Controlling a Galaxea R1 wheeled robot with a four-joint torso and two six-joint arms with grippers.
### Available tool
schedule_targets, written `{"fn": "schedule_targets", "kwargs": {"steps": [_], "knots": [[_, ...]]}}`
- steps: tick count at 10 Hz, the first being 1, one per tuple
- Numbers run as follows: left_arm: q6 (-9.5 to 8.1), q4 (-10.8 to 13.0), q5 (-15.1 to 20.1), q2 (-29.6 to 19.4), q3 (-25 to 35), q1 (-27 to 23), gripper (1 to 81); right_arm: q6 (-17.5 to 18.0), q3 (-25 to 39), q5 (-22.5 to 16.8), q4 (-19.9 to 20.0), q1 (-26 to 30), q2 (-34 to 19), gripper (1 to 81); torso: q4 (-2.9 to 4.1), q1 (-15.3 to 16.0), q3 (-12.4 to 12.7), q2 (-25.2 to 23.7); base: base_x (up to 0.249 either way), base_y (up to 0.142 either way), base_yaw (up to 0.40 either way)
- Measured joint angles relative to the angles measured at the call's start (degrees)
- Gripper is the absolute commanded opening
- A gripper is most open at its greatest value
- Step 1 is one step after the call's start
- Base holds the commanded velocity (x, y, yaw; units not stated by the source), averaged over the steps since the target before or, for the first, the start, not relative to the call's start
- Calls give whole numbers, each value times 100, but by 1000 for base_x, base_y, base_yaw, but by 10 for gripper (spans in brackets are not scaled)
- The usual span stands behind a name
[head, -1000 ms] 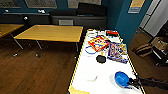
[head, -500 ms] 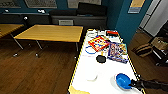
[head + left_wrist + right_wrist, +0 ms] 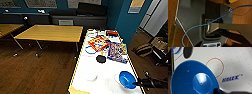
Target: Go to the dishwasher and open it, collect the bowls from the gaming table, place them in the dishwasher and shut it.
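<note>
Near the gaming table (image 3: 82, 62)'s right rim, right jaws (image 3: 136, 84) hold up the blue bowl (image 3: 127, 79).

A blue cable (image 3: 196, 25) crosses the robot's dark grey body panel (image 3: 190, 16), above brown wooden floor (image 3: 241, 16).

Blue bowl (image 3: 127, 79) – tilted, held above gaming table (image 3: 82, 67) – black bowl (image 3: 101, 59) beyond.

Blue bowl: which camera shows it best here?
The right wrist view: the blue bowl looms large, its inside plain, above the white gaming table. The head view shows it small near the right tool.
</note>
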Motion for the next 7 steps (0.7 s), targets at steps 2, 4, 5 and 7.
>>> {"fn": "schedule_targets", "kwargs": {"steps": [2,4,5,7], "knots": [[-2,84,-386,-6,0,49,811,-194,879,129,-28,-89,-805,10,0,0,0,0,0,0,0],[-2,302,-555,-6,26,144,811,-458,1370,538,-105,-763,-1335,10,0,0,0,0,0,0,0],[-2,344,-560,-6,54,155,811,-574,1473,907,-141,-1156,-1429,10,0,0,0,0,0,0,0],[-2,366,-580,-11,67,154,811,-753,1486,1802,-317,-2280,-1517,10,0,0,0,0,0,0,0]]}}
